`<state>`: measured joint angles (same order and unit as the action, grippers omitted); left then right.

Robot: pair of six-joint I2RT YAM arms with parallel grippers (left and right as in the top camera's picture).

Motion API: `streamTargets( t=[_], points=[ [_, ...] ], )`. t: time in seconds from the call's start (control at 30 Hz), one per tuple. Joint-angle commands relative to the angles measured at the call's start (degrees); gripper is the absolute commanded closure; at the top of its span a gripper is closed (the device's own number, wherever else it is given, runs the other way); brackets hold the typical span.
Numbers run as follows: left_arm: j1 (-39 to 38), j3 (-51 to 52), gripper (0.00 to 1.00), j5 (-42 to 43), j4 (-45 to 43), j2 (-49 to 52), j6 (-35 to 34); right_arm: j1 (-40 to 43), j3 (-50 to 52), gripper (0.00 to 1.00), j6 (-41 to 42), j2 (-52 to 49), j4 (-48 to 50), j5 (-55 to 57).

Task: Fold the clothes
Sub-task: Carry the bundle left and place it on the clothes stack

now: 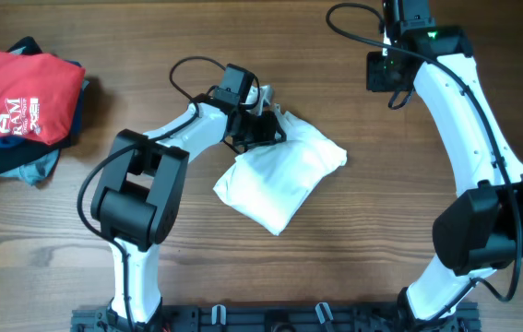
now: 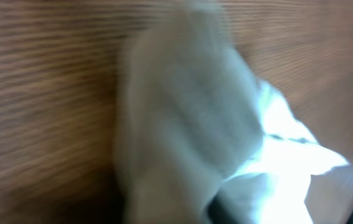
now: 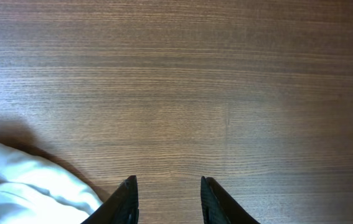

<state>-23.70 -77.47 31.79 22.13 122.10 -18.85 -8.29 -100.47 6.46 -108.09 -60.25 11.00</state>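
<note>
White cloth fills the middle and lower right of the left wrist camera, blurred and close. It is the T-shirt (image 2: 188,124), and none of its lettering shows. From above, the shirt lies as a rumpled, partly folded bundle in the middle of the table (image 1: 381,240), and its longer axis seems to slant from the far right down toward the near left. The left gripper (image 1: 259,127) sits right at the bundle's far-left corner, touching or buried in the cloth there. Its fingers are hidden in both views, so I cannot tell whether they have pinched the fabric or stand apart. The right gripper (image 3: 168,186) hangs over bare wood well off at the far right, jaws parted with nothing between them, and only an edge of the shirt shows at the lower left of its view. So the shirt spreads away from the left tool toward the near left, along that slanting axis, and the left arm is plainly the nearer one. I'd judge the next fold turns on that corner: drawing it across the bundle would close it up, if the grip is real. The red shirt (image 1: 23,97) and the dark garments (image 1: 7,166) under it lie piled at the far left, well apart from all this.
</note>
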Motion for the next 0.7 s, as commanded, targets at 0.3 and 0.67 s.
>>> streamTargets(
  t=[0.3, 0.67],
  points=[
    [14.21, -4.52, 0.96, -34.95, 6.19, -20.09, 5.27, 3.13, -0.90, 0.67, 1.07, 1.29, -0.44, 0.57],
    [38.34, -4.52, 0.96, -38.14, -6.93, -30.91, 14.58, 3.13, -0.90, 0.67, 1.25, 1.29, -1.36, 0.55]
  ],
)
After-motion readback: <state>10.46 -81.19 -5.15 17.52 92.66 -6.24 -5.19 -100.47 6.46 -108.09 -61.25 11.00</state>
